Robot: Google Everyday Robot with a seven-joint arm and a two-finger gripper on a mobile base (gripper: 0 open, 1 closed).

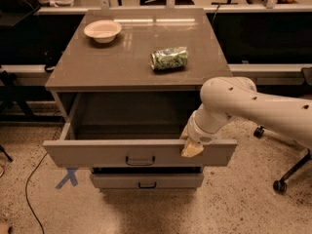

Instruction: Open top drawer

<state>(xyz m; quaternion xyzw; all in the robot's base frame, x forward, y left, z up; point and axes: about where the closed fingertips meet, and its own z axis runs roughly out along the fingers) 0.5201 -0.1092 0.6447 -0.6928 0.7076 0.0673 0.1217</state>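
Filling mid-view: a grey drawer cabinet (122,69) with a smooth, slightly glossy top. Reaching in from the right edge: the white robot arm (258,106), bent down toward the cabinet front.

Below the cabinet top, drawn well out toward the camera: the top drawer (97,152), front panel clear of the carcass and the dark interior exposed. Under it, shut or nearly shut: a narrower lower drawer (117,181) with its own small bar handle.

On the cabinet top, well apart: a shallow pale bowl (102,30) at the back left and a green drinks can (169,58) lying on its side nearer the right.

At the top edge of the drawer front, right of centre: the gripper (191,147), touching the panel. Impossible to tell whether clamped on the edge or merely hooked against it. Untouched, at panel centre: the black bar handle (140,161). On the speckled floor at lower left: a blue tape cross (68,178).

Judged nearly done, with little travel likely left. Best finished by pulling straight out along the runners, level and slow. Worth guarding against skew from the off-centre contact, and against a jolt at the end stop that could roll the can.

No legible writing anywhere; only green patterned print on the can, brand unreadable.
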